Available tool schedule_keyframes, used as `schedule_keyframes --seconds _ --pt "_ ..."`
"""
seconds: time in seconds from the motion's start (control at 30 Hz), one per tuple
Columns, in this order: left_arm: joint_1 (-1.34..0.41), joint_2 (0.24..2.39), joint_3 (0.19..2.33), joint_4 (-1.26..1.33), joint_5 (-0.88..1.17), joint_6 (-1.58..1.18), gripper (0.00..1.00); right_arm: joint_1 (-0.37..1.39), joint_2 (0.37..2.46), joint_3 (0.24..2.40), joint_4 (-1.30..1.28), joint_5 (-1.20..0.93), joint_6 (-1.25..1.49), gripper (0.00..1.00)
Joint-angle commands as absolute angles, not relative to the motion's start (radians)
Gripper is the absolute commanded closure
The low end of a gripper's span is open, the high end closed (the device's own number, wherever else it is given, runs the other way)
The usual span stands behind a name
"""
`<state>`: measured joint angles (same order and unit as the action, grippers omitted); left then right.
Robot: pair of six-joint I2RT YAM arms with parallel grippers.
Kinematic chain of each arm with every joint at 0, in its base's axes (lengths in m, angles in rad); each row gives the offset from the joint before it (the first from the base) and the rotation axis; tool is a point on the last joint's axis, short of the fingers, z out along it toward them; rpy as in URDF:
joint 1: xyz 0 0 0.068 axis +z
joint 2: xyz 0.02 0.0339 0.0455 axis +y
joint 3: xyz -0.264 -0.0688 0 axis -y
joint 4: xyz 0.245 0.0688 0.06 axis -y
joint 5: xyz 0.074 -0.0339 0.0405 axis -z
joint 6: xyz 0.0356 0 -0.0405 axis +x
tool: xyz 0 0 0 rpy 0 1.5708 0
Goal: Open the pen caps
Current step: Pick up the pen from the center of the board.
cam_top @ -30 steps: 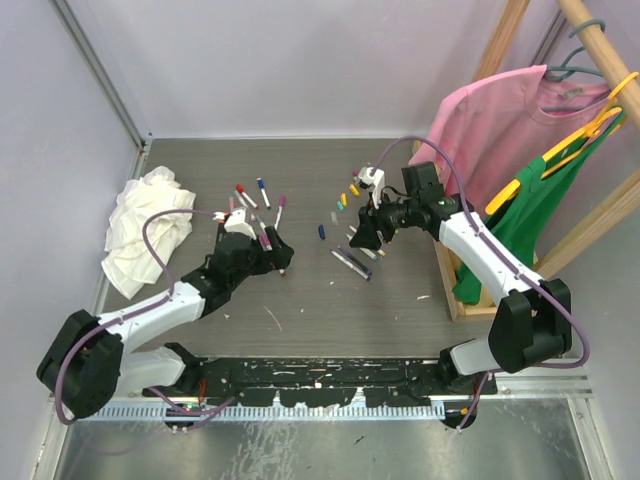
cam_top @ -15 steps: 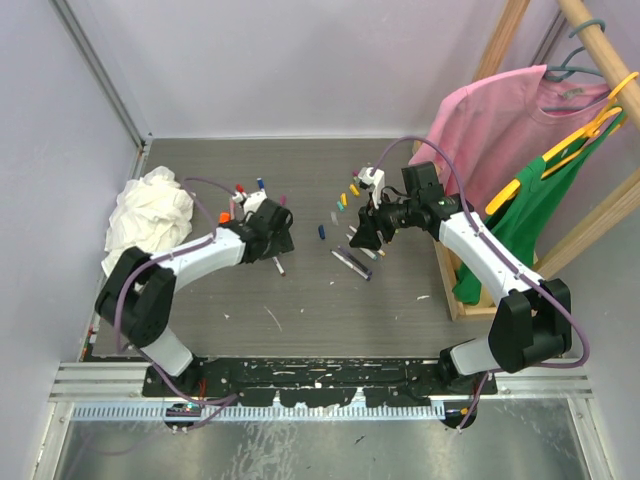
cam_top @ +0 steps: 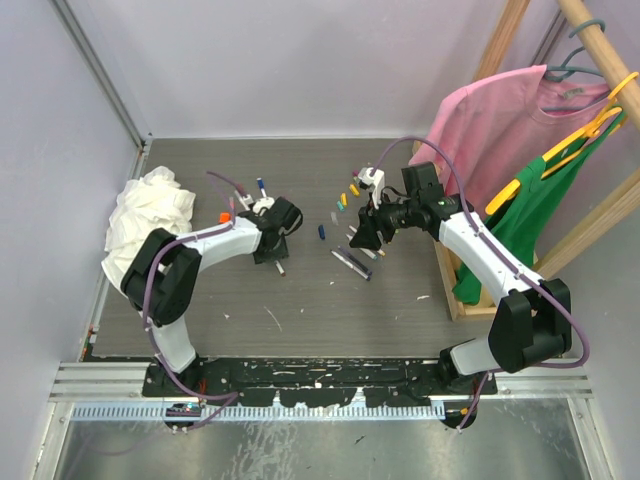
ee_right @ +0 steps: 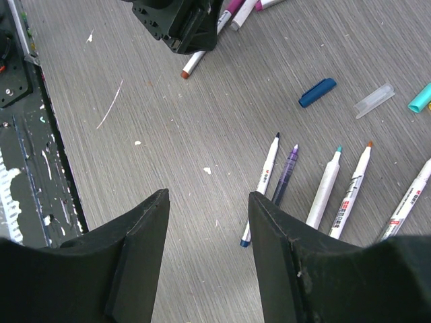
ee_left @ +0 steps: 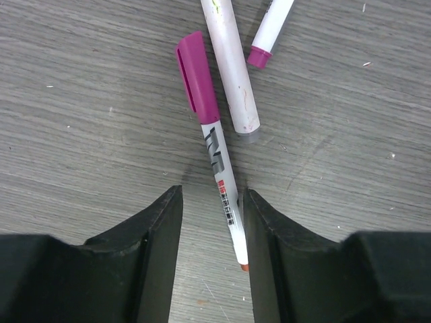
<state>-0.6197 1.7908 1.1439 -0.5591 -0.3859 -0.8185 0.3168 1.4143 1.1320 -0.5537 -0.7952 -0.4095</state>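
With the left claw (ee_left: 212,196) apart astride the pen barrel (ee_left: 217,168) and the magenta cap (ee_left: 197,72) still fitted at twelve o'clock of it, the barrel should be centred before being clamped, so the cap is left free for the right claw (ee_right: 209,202), apart and empty.

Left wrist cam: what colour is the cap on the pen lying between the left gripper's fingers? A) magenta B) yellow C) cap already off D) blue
A: the pen running between the fingers of the left gripper has a magenta cap fitted on its far end.
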Motion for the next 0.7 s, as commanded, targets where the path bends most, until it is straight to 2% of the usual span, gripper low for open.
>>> schedule_keyframes --seconds 0.0,0.3,0.53,0.67 --pt "-0.617 1.804 1.177 -0.572 -0.392 -0.813 0.59 0.314 1.402 1.133 -0.523 -0.813 -0.416 0.44" --pt "-0.617 1.814 1.166 -0.569 -0.386 -0.820 0.74 0.313 1.400 1.133 -0.524 -0.812 -0.416 0.44" --pt "-0.617 1.800 1.137 -0.564 -0.387 -0.829 0.81 0.313 1.399 1.132 -0.524 -0.816 -0.416 0.45" --pt "-0.616 1.774 1.108 -0.554 -0.391 -0.834 0.88 0.313 1.399 1.132 -0.524 -0.819 -0.414 0.45"
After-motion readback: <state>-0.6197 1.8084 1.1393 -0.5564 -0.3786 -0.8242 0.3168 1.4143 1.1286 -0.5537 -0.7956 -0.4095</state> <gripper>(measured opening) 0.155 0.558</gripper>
